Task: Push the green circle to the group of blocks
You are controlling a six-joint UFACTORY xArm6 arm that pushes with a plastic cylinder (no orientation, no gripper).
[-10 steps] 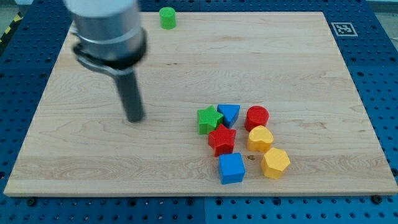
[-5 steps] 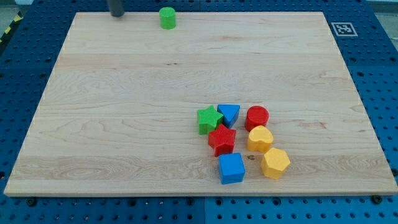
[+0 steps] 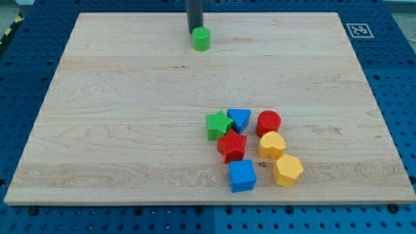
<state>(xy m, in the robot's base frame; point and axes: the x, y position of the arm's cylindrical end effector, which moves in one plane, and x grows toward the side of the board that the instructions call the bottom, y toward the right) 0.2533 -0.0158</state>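
Observation:
The green circle [image 3: 201,39] lies near the view's top, a little left of the middle of the wooden board [image 3: 117,130]. My tip [image 3: 195,32] stands right behind it, on its upper left side, touching or almost touching it. The group lies lower right of centre: a green star [image 3: 219,125], a blue triangle [image 3: 239,119], a red circle [image 3: 268,122], a red star [image 3: 232,145], a yellow block [image 3: 271,144], a yellow hexagon [image 3: 287,170] and a blue cube [image 3: 242,175].
A blue pegboard table [image 3: 26,78] surrounds the board. A black and white marker [image 3: 358,30] sits off the board's upper right corner.
My rod went from the board's left to the top edge, then came in behind the green circle. The green circle has moved right and down, from the top edge onto the board.

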